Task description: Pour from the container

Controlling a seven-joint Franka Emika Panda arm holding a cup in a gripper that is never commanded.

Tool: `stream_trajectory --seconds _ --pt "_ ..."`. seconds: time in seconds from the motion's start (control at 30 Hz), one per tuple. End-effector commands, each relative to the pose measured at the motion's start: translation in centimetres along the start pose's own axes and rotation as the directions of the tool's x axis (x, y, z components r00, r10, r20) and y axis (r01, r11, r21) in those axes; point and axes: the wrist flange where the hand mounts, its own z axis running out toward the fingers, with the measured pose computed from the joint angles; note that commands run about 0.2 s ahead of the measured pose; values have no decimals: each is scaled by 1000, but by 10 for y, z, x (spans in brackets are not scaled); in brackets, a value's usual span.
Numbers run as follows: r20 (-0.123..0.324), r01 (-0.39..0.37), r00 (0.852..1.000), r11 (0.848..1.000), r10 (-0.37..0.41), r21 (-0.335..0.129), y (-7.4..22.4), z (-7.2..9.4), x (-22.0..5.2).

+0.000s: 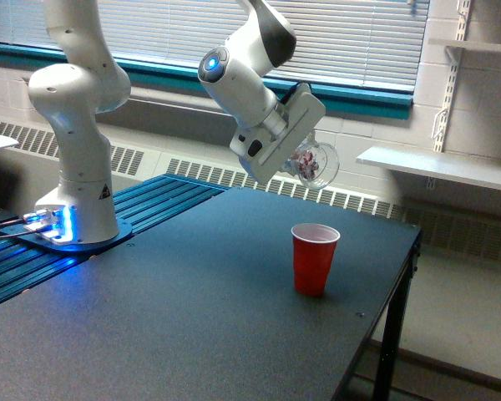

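My gripper (305, 163) is showing smooth, glossy white plastic casing. The container (316, 163) is looking clear and shiny, plastic or glass, I cannot tell which. The red cup (314, 258) is appearing as smooth opaque plastic. The surface (192, 309) is looking dark, matt and finely textured.
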Motion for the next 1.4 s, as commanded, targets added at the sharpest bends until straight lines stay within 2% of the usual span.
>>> stream_trajectory --seconds 0.03,0.17,0.23,0.47,0.93,1.4 --pt "25 -40 999 999 40 21 1 0 2" --pt "38 -67 997 998 66 17 9 3 4" --pt "47 -84 995 996 82 30 10 2 6" --pt "52 -115 992 992 113 44 12 -1 13" --pt "63 -142 989 987 137 76 5 -9 25" --pt "97 -139 987 987 131 78 -4 3 17"
